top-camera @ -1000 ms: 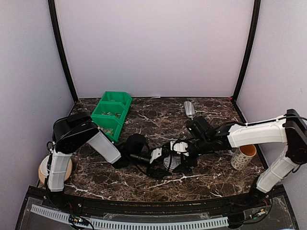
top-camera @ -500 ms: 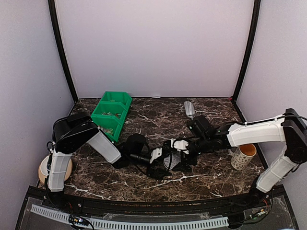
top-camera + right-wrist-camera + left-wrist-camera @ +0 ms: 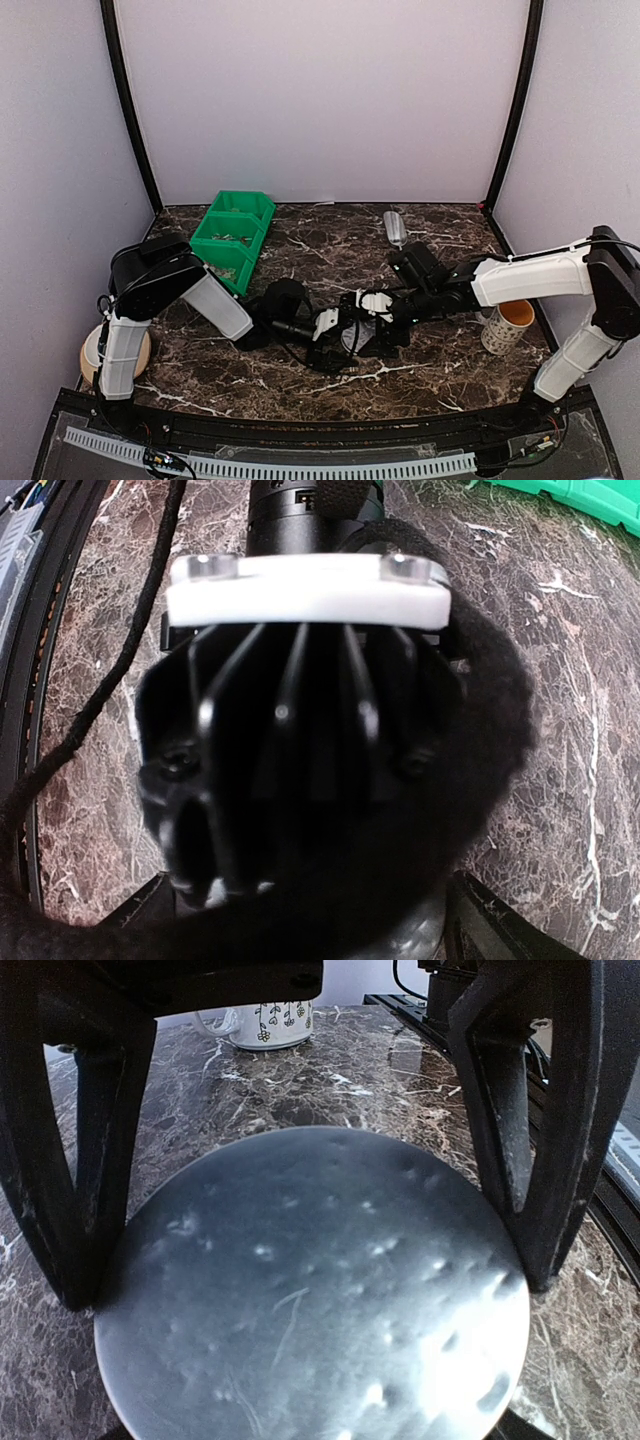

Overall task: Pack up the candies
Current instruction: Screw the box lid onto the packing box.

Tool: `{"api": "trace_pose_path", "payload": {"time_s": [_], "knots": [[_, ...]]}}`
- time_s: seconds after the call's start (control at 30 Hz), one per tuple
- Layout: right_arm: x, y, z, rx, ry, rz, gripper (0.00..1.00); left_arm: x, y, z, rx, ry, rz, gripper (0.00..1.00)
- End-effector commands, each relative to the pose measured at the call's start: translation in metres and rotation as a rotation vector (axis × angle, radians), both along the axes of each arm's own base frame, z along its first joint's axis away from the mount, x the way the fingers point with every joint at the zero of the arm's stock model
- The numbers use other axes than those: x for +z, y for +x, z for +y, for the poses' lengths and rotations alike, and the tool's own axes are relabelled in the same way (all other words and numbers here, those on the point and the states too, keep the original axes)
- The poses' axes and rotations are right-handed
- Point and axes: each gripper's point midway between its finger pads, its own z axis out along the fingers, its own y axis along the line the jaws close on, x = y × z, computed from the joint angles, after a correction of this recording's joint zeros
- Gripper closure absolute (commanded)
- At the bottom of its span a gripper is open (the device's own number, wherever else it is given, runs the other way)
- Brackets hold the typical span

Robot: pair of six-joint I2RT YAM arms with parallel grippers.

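The small clear round tub [image 3: 352, 338] sits on the marble table at the centre, and its greyish lid [image 3: 300, 1360] fills the left wrist view. My left gripper [image 3: 305, 1280] is shut on the tub, one black finger [image 3: 70, 1210] pressed against each side. My right gripper [image 3: 373, 312] hangs over the same spot from the right. Its fingers [image 3: 490, 925] stand wide apart at the bottom corners of the right wrist view. The left gripper's body blocks most of that view. Tiny candies [image 3: 229, 238] lie in the green bin's middle compartment.
The green bin [image 3: 233, 236] stands at the back left. A flowered mug [image 3: 508, 326] is at the right, under the right arm, and appears as a mug [image 3: 262, 1022] beyond the tub. A silvery scoop [image 3: 394, 226] lies at the back. A beige disc [image 3: 92, 360] sits beside the left base.
My right gripper has crept slightly left and away from the camera over the tub. The left arm and the tub have stayed put.
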Motion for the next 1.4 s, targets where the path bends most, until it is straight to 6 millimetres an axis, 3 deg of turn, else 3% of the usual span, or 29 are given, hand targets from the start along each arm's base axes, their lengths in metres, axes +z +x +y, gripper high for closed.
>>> {"api": "trace_pose_path", "payload": {"time_s": [0.0, 0.47, 0.77, 1.37], "knots": [[0.0, 0.009, 0.003, -0.055, 0.039, -0.004, 0.13, -0.123, -0.036, 0.069, 0.076, 0.45, 0.206, 0.47], [0.008, 0.028, -0.01, -0.317, 0.131, -0.021, 0.12, -0.133, 0.008, 0.074, 0.328, 0.5, 0.167, 0.47], [0.002, 0.046, -0.018, -0.519, 0.141, -0.028, 0.09, -0.135, 0.035, 0.079, 0.496, 0.536, 0.154, 0.47], [-0.005, 0.02, -0.011, -0.47, 0.138, 0.046, 0.08, -0.136, 0.047, 0.088, 0.575, 0.547, 0.161, 0.47]]}}
